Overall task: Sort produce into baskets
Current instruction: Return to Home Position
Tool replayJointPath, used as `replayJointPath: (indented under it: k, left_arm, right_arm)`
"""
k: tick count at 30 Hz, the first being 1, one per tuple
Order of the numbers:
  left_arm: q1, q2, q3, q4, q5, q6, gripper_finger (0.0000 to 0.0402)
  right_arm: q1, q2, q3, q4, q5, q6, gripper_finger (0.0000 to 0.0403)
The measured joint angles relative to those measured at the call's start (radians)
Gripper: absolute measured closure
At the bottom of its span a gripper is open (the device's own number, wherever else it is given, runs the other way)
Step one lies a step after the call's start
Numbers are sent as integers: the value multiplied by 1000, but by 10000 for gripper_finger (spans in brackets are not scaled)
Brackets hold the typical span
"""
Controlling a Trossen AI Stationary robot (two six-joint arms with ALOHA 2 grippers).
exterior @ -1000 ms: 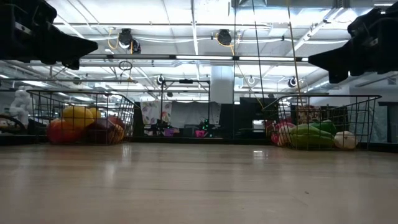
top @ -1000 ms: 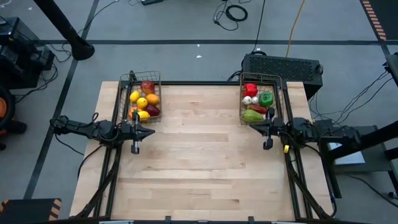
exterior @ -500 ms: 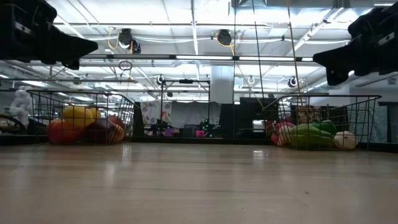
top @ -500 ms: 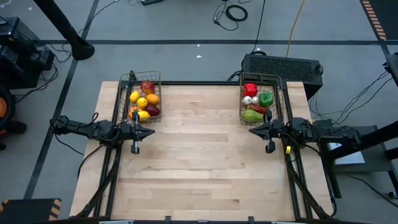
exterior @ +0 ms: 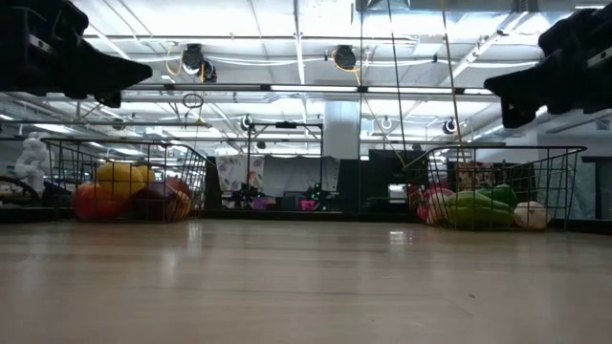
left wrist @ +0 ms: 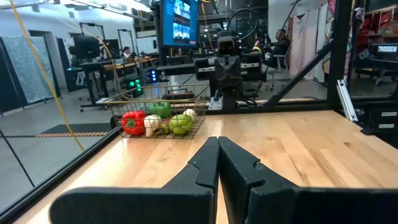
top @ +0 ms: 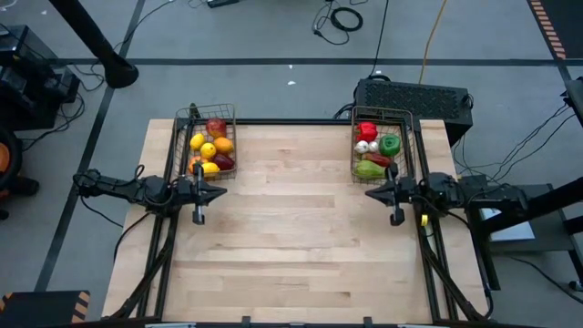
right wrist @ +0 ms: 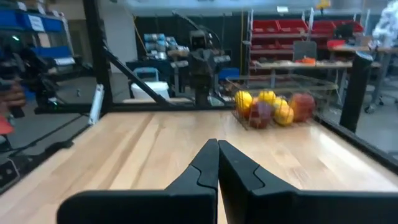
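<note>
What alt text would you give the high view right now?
The left basket holds yellow, orange and red fruit; right basket holds red and green vegetables, both at the far edge of the wooden table. The left hand and right hand hover shut before them.

The left gripper's (left wrist: 218,149) dark fingers are pressed together over the pale wooden table (left wrist: 305,146). Far across it, a dark wire-mesh basket (left wrist: 198,123) holds a red pepper (left wrist: 132,122), white garlic (left wrist: 152,124) and green peppers (left wrist: 181,123).

Pale plank wood tabletop (top: 291,255): smooth, satin sheen. Left dark wire-mesh basket (top: 193,118), right dark wire-mesh basket (top: 404,126): thin metal, matt. Coloured toy produce (top: 209,150): glossy, plastic-looking. Left gripper (left wrist: 217,142), right gripper (right wrist: 217,144): matt blk.
</note>
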Motion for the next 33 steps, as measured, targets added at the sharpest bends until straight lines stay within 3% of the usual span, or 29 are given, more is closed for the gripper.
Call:
replayJointPath:
  k: [11,28,33]
  left_arm:
    - [0,0,0,-2,1,0,388]
    - [0,0,0,-5,-3,-29,388]
    - [0,0,0,-15,73,-29,391]
  right_arm:
    - [20,-11,0,-1,8,-86,403]
    - [20,-7,0,-9,8,-33,403]
    - [20,-7,0,-8,8,-29,403]
